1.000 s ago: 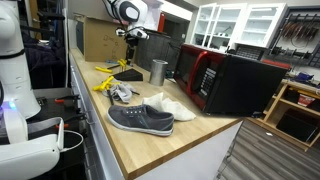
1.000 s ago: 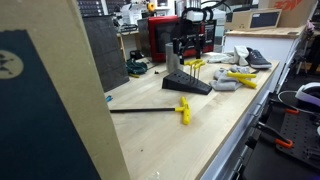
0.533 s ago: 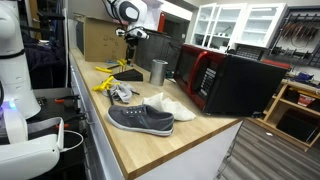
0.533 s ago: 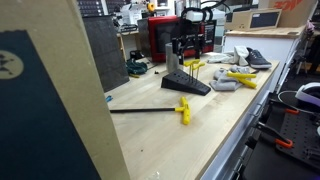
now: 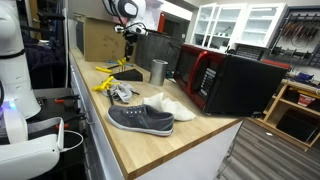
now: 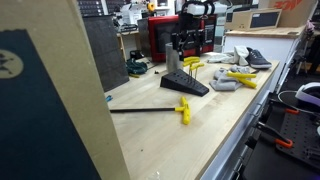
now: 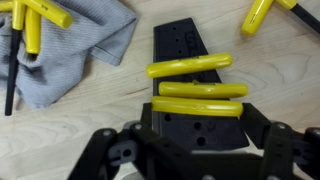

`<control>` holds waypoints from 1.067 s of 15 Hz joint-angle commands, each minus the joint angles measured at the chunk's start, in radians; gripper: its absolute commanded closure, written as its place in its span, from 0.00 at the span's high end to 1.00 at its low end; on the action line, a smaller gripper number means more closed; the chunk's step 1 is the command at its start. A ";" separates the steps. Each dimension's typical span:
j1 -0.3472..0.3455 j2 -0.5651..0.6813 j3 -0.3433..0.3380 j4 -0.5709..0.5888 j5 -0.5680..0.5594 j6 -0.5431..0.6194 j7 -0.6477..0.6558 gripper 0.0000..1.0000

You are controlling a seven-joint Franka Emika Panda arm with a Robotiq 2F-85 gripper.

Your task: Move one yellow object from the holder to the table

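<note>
Holder (image 7: 182,42) partly behind claw (image 7: 190,150) (dark, blurred)

holder (image 7: 180,40): 1 | yellow handles (image 7: 190,67) on it: 3 | loose yellow tools (image 6: 185,112): perhaps 3 | shoe (image 5: 140,120): 1

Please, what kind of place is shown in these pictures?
Probably a workshop or lab with a kitchen-style corner. A long wooden countertop carries what looks like a microwave, white glass-front cabinets stand behind it, and hand tools seem to hang on a wall rack.
</note>
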 commanded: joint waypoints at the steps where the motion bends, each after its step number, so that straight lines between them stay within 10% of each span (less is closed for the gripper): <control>1: -0.001 -0.074 0.009 0.000 -0.037 -0.088 -0.007 0.62; 16: -0.141 -0.360 0.011 -0.121 -0.408 -0.072 0.048 0.62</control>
